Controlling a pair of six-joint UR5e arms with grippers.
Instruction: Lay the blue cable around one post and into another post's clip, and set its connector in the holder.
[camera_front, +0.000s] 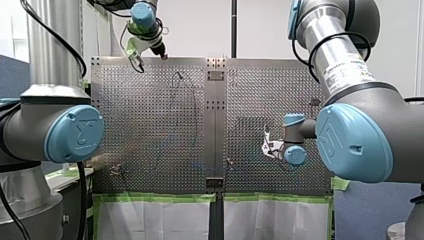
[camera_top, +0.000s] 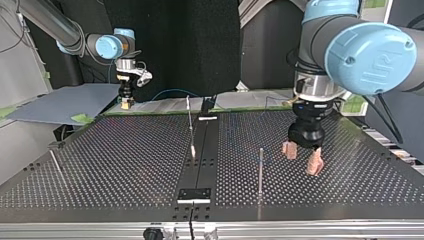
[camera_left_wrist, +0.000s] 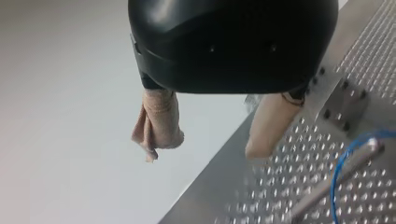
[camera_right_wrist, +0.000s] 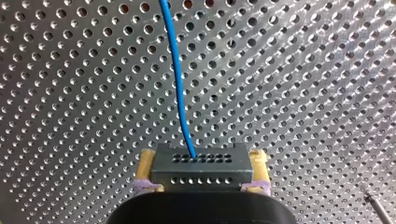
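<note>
1. My right gripper (camera_right_wrist: 201, 162) is clenched on the connector (camera_right_wrist: 200, 173). Its yellow pads (camera_right_wrist: 145, 164) press on the two short sides of the small grey box. The blue cable (camera_right_wrist: 173, 70) leaves the face of the box and runs straight ahead of the gripper, low over the perforated table (camera_right_wrist: 303, 70).
2. The step in hand, as I judge it, is to carry the connector toward its holder while the cable is laid. To do this well, the grasp should be firm, the box level and the travel slow. Then the thin cable will not kink at its exit or slip off a post. Which fixture is the holder, I cannot tell.
3. The wrist of this arm is at the right, near part of the front view, turned toward the middle of the table.
4. My left gripper (camera_top: 302, 157) is released: its beige pads (camera_top: 315, 164) are apart with nothing between them. It points down close above the table, near the far left edge in the front view.
5. Beside it, the cable curves near a post (camera_left_wrist: 327, 179). Whether the cable goes around the post, I cannot tell.
</note>
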